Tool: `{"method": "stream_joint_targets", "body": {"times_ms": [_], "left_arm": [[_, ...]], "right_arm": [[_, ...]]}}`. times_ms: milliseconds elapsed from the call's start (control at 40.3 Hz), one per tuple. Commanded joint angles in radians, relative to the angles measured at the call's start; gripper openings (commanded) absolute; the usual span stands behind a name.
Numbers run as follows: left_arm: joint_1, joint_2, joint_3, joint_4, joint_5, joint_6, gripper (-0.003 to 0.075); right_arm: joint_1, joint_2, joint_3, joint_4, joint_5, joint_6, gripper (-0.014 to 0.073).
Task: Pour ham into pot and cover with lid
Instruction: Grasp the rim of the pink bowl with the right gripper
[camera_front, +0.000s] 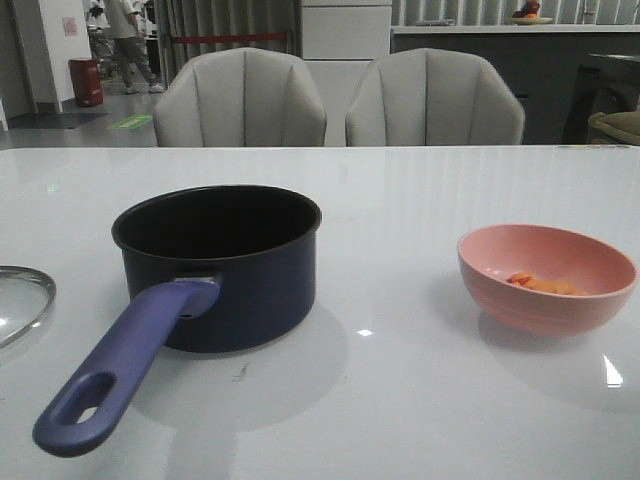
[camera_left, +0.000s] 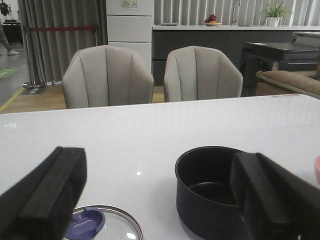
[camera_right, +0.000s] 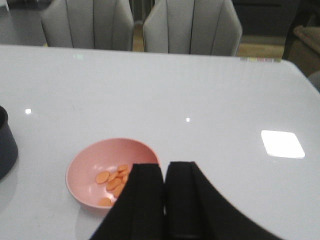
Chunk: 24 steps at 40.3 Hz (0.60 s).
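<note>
While my left gripper (camera_left: 160, 200) is hovering spread wide above the bench (camera_front: 420, 400), the pot (camera_left: 210, 192) is sitting upright just ahead of its right finger, uncovered. The lid (camera_left: 107, 225) is lying flat below it, by its left finger. My right gripper (camera_right: 164, 200) is hanging clenched, nothing between its fingers. The pink bowl (camera_right: 90, 167) is resting just ahead and left of it, holding the ham (camera_right: 112, 182), well apart from the pot.

Bright, mostly sharp frames; glare spots on table (camera_front: 420, 200).
</note>
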Motion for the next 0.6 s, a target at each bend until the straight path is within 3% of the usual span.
{"method": "stream_joint_targets", "body": {"times_ms": [0, 199, 273, 447, 571], "left_arm": [[-0.01, 0.014, -0.026, -0.009, -0.069, -0.002, 0.0614], [-0.01, 0.014, -0.026, -0.009, -0.069, -0.002, 0.0614], [-0.01, 0.014, -0.026, -0.009, -0.069, -0.002, 0.0614], [-0.01, 0.014, -0.026, -0.009, -0.071, -0.002, 0.0614], [-0.01, 0.014, -0.026, -0.009, -0.106, -0.002, 0.0614]], "right_arm": [[-0.003, 0.091, -0.039, -0.016, -0.056, 0.003, 0.0145], [-0.003, 0.201, -0.064, 0.052, -0.092, 0.007, 0.016], [-0.003, 0.266, -0.096, 0.06, -0.082, 0.007, 0.0232], [-0.003, 0.443, -0.205, 0.06, -0.063, 0.007, 0.0508], [-0.003, 0.608, -0.308, 0.06, -0.025, 0.007, 0.0533]]}}
